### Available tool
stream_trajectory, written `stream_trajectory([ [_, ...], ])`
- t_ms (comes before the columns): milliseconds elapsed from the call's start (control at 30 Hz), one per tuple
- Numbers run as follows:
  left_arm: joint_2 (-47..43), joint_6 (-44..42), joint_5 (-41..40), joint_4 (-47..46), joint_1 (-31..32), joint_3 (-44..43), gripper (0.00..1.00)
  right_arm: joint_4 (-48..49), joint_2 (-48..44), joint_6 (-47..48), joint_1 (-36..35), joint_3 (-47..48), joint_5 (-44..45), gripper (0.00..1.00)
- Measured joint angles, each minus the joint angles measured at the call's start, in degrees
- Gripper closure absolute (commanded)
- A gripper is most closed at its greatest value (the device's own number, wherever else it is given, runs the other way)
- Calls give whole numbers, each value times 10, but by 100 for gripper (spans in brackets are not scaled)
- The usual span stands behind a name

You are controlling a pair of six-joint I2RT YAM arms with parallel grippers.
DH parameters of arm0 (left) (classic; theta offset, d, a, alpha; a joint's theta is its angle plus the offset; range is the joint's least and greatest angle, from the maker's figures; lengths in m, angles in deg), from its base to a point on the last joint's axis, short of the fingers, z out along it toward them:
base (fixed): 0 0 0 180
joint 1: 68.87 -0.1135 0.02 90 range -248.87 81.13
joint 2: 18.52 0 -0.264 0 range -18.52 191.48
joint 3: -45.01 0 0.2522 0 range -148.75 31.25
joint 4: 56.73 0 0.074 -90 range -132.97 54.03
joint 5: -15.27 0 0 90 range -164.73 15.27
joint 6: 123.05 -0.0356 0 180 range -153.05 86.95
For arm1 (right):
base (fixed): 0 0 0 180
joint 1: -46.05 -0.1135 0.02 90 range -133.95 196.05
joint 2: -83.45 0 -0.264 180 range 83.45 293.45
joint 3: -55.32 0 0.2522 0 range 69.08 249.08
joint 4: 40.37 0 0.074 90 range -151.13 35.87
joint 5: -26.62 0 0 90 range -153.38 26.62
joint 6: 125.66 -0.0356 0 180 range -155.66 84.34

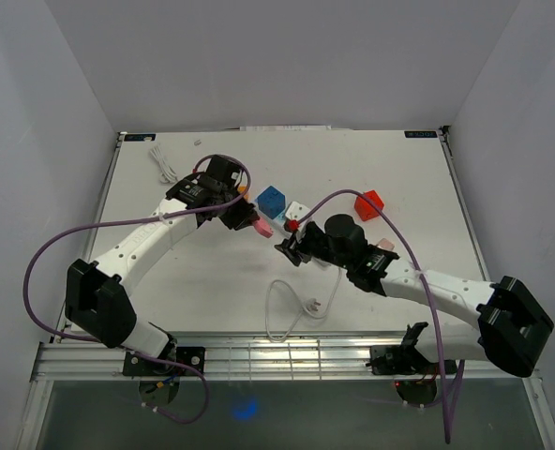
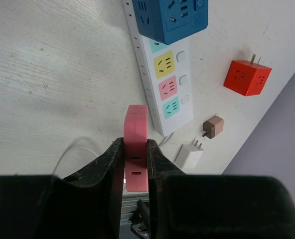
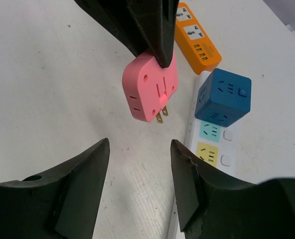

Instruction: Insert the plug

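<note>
Left claw (image 2: 135,152) pinches pink plug (image 2: 136,122) between fingertips (image 2: 113,157).

This looks like a robotics lab test cell. A white surface (image 1: 418,173) is boxed in by plain pale walls (image 1: 259,56). Two robot arms are bolted to a metal rail (image 1: 287,354), purple cables (image 1: 31,267) loop loose, and a power strip (image 2: 167,84) lies among cube adapters (image 2: 247,77).
</note>
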Motion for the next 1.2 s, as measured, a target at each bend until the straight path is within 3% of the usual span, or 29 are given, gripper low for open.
stream_trajectory([
  [333, 0, 44, -16, 10, 0, 0, 100, 47, 82, 27, -16, 28, 33, 31],
  [567, 3, 47, -12, 15, 0, -1, 100, 73, 117, 42, -27, 56, 53, 33],
  [800, 4, 47, -2, 17, 0, -1, 100, 89, 153, 59, -27, 77, 63, 41],
  [900, 5, 47, 0, 17, 0, -1, 100, 90, 163, 63, -28, 81, 66, 48],
  [1000, 5, 49, 0, 13, 0, -1, 100, 95, 172, 68, -30, 83, 67, 73],
  [1033, 5, 52, -4, 14, 0, -1, 100, 97, 173, 71, -31, 84, 69, 90],
  [1100, 6, 67, -8, 18, -5, -1, 100, 99, 174, 77, -34, 85, 80, 92],
  [1133, 6, 71, -8, 16, -6, -1, 94, 101, 174, 77, -34, 86, 84, 92],
  [1167, 6, 75, -8, 16, -6, -1, 78, 102, 174, 78, -34, 86, 87, 92],
  [1200, 6, 77, -8, 15, -6, -1, 70, 103, 174, 77, -34, 86, 89, 92],
])
